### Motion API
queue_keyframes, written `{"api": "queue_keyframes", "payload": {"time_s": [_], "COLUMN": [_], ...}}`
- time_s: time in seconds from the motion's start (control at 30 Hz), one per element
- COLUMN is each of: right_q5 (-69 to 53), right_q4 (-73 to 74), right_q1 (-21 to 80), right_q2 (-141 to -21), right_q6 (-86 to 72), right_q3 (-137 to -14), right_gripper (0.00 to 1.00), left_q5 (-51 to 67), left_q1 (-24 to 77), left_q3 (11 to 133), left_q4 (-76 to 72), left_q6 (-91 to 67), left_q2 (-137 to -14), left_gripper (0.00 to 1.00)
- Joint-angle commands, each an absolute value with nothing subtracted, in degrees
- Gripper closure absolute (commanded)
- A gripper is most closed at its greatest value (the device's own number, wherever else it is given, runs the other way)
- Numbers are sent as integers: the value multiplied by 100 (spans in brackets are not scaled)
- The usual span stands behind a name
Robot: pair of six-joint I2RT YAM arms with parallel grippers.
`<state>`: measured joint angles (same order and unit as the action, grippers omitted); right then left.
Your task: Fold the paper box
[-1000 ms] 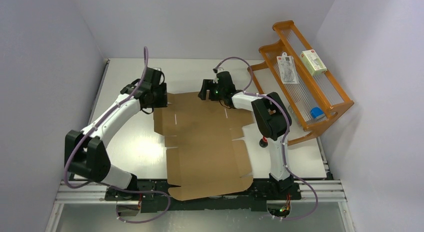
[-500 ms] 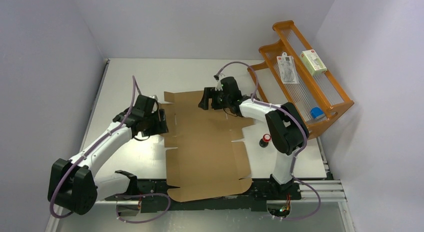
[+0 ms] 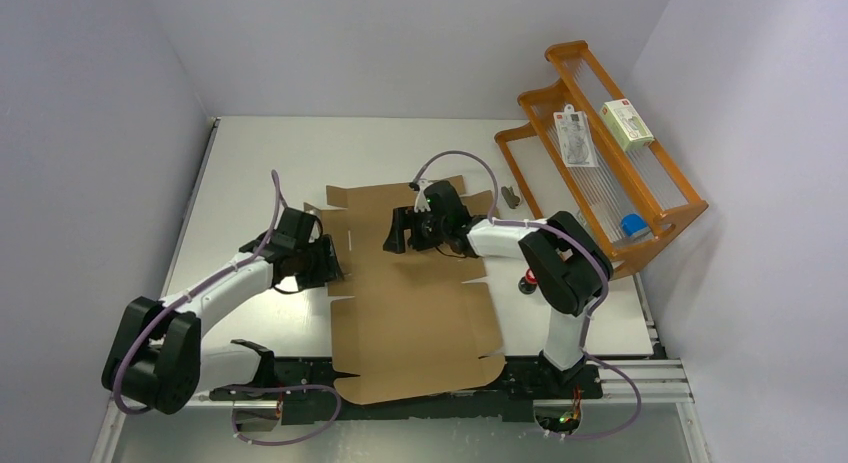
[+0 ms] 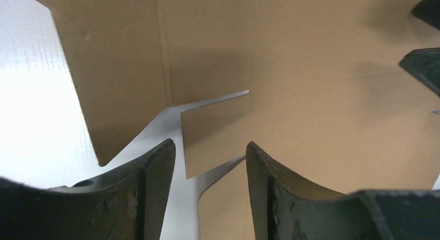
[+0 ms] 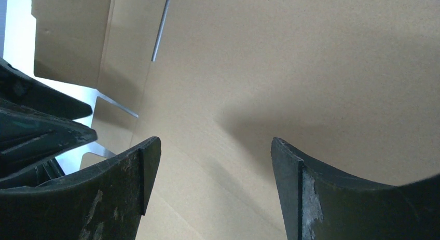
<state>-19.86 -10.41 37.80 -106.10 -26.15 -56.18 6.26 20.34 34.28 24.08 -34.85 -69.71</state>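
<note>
The paper box (image 3: 415, 303) is a brown die-cut cardboard sheet lying mostly flat in the middle of the table, its near end over the table's front edge. My left gripper (image 3: 330, 265) is low at the sheet's left edge. In the left wrist view it (image 4: 210, 146) stands open, with the corner of a small flap (image 4: 212, 128) between its fingers but untouched. A larger side flap (image 4: 114, 58) rises to its left. My right gripper (image 3: 398, 231) hovers over the sheet's far half, pointing left. It (image 5: 215, 141) is open above bare cardboard (image 5: 290, 58).
An orange wooden rack (image 3: 655, 188) stands at the right, holding a white-and-green carton (image 3: 627, 123), a packet (image 3: 575, 135) and a blue item (image 3: 632, 225). A small red-topped object (image 3: 528, 280) and a small grey piece (image 3: 511, 196) lie beside the sheet's right edge. Walls close in left and back.
My left arm has drawn back toward the near left along the sheet's left edge. My right gripper has moved left and nearer, over the sheet's far half.
</note>
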Motion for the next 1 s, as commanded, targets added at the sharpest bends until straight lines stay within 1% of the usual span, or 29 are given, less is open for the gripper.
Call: {"api": "queue_keyframes", "payload": {"time_s": [0.0, 0.13, 0.27, 0.37, 0.5, 0.6, 0.67, 0.73, 0.97], "right_q5": [-1853, -1735, -1682, -1631, -1616, -1554, -1525, -1511, -1518], "right_q4": [-1375, -1412, -1448, -1461, -1500, -1495, -1494, -1519, -1531], "right_q1": [3852, 3892, 3934, 3959, 3986, 4029, 4046, 4052, 4123], "right_q2": [-10802, -10875, -10931, -10964, -10994, -10986, -10995, -11009, -11084], "right_q6": [-2750, -2756, -2753, -2752, -2789, -2782, -2771, -2790, -2863], "right_q3": [-5621, -5698, -5739, -5748, -5756, -5765, -5774, -5774, -5893], "right_gripper": [18, 18, 18, 19, 18, 18, 18, 18, 18], "left_q5": [557, 332, 445, 650, 561, 91, -179, -390, -850], "left_q1": [2039, 2039, 2039, 2083, 2250, 2511, 2706, 2868, 3197], "left_q3": [3316, 3313, 3292, 3259, 3469, 3857, 4105, 4278, 4578], "left_q4": [1989, 2020, 1946, 1755, 1750, 2111, 2316, 2393, 2468], "left_q6": [-3551, -3521, -3505, -3576, -3689, -3647, -3598, -3578, -3528], "left_q2": [-7167, -7229, -7364, -7413, -7342, -7295, -7330, -7409, -7957], "left_gripper": [43, 43, 46, 57, 78, 87, 91, 94, 95]}}
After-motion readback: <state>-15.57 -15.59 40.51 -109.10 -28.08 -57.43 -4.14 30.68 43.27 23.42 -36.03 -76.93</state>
